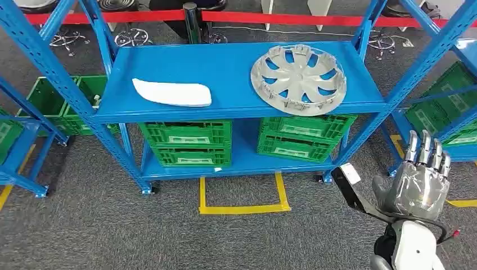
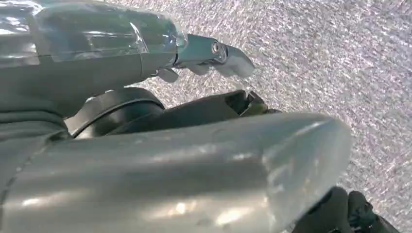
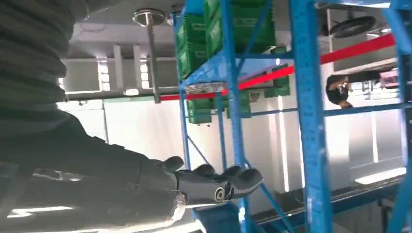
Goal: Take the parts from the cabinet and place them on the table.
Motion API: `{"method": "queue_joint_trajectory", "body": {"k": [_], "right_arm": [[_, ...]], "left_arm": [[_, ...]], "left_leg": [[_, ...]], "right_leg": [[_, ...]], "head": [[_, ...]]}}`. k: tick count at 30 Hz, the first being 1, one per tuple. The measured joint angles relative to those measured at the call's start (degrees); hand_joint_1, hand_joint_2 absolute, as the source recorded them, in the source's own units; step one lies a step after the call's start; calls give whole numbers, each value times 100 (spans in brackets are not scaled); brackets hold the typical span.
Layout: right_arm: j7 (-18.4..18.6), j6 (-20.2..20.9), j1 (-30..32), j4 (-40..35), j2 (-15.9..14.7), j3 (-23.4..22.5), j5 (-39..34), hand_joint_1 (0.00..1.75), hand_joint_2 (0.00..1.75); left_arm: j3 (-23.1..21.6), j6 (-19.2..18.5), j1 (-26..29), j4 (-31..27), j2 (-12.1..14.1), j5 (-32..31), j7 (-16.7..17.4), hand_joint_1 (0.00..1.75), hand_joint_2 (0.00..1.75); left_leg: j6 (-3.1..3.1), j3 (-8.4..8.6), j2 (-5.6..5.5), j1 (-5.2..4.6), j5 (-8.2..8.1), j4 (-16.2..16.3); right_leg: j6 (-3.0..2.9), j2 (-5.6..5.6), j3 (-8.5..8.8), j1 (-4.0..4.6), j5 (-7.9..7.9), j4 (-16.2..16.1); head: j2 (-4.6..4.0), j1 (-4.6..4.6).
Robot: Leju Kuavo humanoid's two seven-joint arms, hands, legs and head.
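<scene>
The two parts lie on the upper shelf (image 1: 225, 67) of the blue rack: a silver wheel cover (image 1: 298, 79) flat toward the shelf's right end, and a white panel (image 1: 172, 92) toward its left end, well apart from each other. The right hand (image 1: 421, 180) is raised at the lower right of the head view, fingers extended side by side and holding nothing; in the right wrist view the same hand (image 3: 214, 187) shows its fingers straight, with the rack's blue posts beyond them. The wheel cover lies forward of this hand and toward the robot's left, well apart from it, with the rack's right front post (image 1: 388, 107) standing between hand and cover. The wheel cover is round, so approach direction is not constrained by a long axis; its near rim slightly overhangs or meets the shelf's front edge, which would likely be the accessible grasp point. The white panel's long axis runs along the shelf, parallel to its front edge. The left hand (image 2: 145, 160) appears close up in the left wrist view over grey carpet; whether it is released or clenched cannot be told. By judgement, the right hand is the nearer one for the wheel cover and must clear the post on the inner side. Green crates (image 1: 185, 140) stand in two separate stacks on the lower shelf.
</scene>
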Motion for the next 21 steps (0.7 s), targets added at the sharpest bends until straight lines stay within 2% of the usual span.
{"method": "queue_joint_trajectory", "body": {"k": [1, 2, 4, 5, 6, 7, 8, 9, 10, 11, 12, 13, 14, 15, 16, 17, 18, 19, 20, 21], "right_arm": [[0, -7, -28, 0, 0, 11, 2, 0, 175], [0, -9, -44, 2, 0, 18, -2, 0, 175], [0, -18, -12, 9, 4, 42, -2, 0, 175], [0, -28, 8, 15, 13, 55, -2, 0, 175], [0, -39, 26, 28, 22, 70, -2, 0, 175], [0, -52, 37, 37, 30, 85, -2, 0, 175], [0, -63, 50, 37, 33, 92, 0, 0, 175], [0, -74, 64, 37, 35, 92, 0, 0, 175], [0, -81, 92, 44, 33, 98, 0, 0, 175], [0, -81, 119, 66, 48, 114, -4, 0, 175], [0, -90, 143, 63, 41, 114, 0, 0, 175], [0, -94, 155, 63, 50, 118, -2, 0, 175], [0, -94, 127, 63, 50, 122, -2, 0, 175], [0, -98, 129, 48, 55, 123, -2, 0, 175], [0, -105, 123, 42, 57, 122, -2, 0, 175], [0, -105, 125, 42, 59, 125, -2, 0, 175], [0, -103, 132, 48, 63, 129, -4, 0, 175], [0, -105, 132, 50, 74, 131, -4, 0, 175], [0, -107, 133, 50, 79, 131, -4, 0, 175], [0, -109, 136, 50, 81, 131, -4, 0, 175]], "left_arm": [[0, -7, 1, 0, 2, -2, 2, 0, 0], [0, -9, 5, 0, 2, 2, 30, 0, 0], [0, -9, 7, 0, 4, 15, 61, 0, 0], [0, -7, 7, 0, 4, 17, 79, 0, 0], [0, -7, 7, 0, 4, 28, 92, 0, 0], [0, -7, 7, 0, 4, 44, 98, 0, 0], [0, -9, 8, 0, 2, 70, 103, 0, 0], [0, -9, 12, 0, 0, 94, 114, 0, 0], [2, -15, 21, 0, -2, 113, 120, 0, 0], [2, -20, 20, 0, 0, 131, 131, 0, 0], [4, -20, 15, 0, 2, 140, 133, 0, 0], [4, -28, 21, 0, 0, 140, 133, 0, 0], [2, -24, 8, 0, 0, 131, 131, 0, 0], [2, -26, 4, 0, 7, 118, 133, 0, 0], [2, -24, 3, 0, 11, 107, 133, 0, 0], [2, -24, 4, 0, 11, 96, 151, 0, 0], [2, -24, 6, 0, 13, 98, 179, 0, 0], [2, -26, 6, 0, 13, 98, 186, 0, 0], [2, -24, 6, 0, 13, 98, 186, 0, 0], [2, -26, 6, 0, 15, 98, 190, 0, 0]], "left_leg": [[26, 84, 16, -1, -41, -20], [32, 140, 37, -1, -61, -21], [30, 253, 46, -3, -162, -21], [26, 330, 43, -3, -227, -21], [21, 426, 37, -3, -303, -21], [9, 535, 30, -3, -393, -23], [-9, 657, 26, -8, -483, -23], [-22, 738, 28, -10, -595, -41], [-40, 787, 40, -5, -667, -58], [-77, 832, 12, -4, -701, -95], [-138, 857, 15, -9, -758, -139], [-184, 987, 27, -11, -707, -112], [-232, 1016, 19, -18, -641, -49], [-265, 956, -1, -13, -599, 167], [-284, 771, -34, -13, -495, 533], [-292, 480, -46, -8, -513, 938], [-296, 163, -46, -2, -683, 1279], [-298, -134, -46, -2, -989, 1477], [-302, -340, -44, -2, -1315, 1518], [-293, -503, -42, -3, -1460, 1467]], "right_leg": [[24, 1, -179, -3, -52, 337], [47, 1, -448, -3, -166, 741], [79, 2, -999, -3, -494, 1438], [79, 1, -1155, -3, -585, 1534], [65, 2, -1210, -3, -575, 1437], [36, 2, -1190, -2, -416, 1173], [-8, 8, -1143, 5, -89, 792], [-68, 13, -1114, 19, 427, 378], [-97, 39, -1142, 45, 818, 310], [-112, 11, -1218, 73, 587, 380], [-145, 8, -1120, 81, 583, 287], [-177, 8, -1071, 76, 543, 269], [-214, 13, -960, 67, 456, 244], [-240, 30, -811, 28, 423, 172], [-268, 10, -693, 27, 377, 138], [-290, 1, -601, 29, 368, 114], [-304, -1, -495, 30, 334, 73], [-317, 1, -396, 29, 273, 37], [-318, 10, -309, 27, 214, 11], [-315, 19, -215, 27, 147, 5]], "head": [[0, 9], [0, 13], [0, 18], [0, 20], [0, 26], [0, 24], [0, 26], [0, 26], [0, 29], [0, 13], [0, 73], [0, 64], [0, 68], [0, 54], [0, 37], [0, 22], [0, 13], [0, 5], [0, -6], [0, -17]]}}
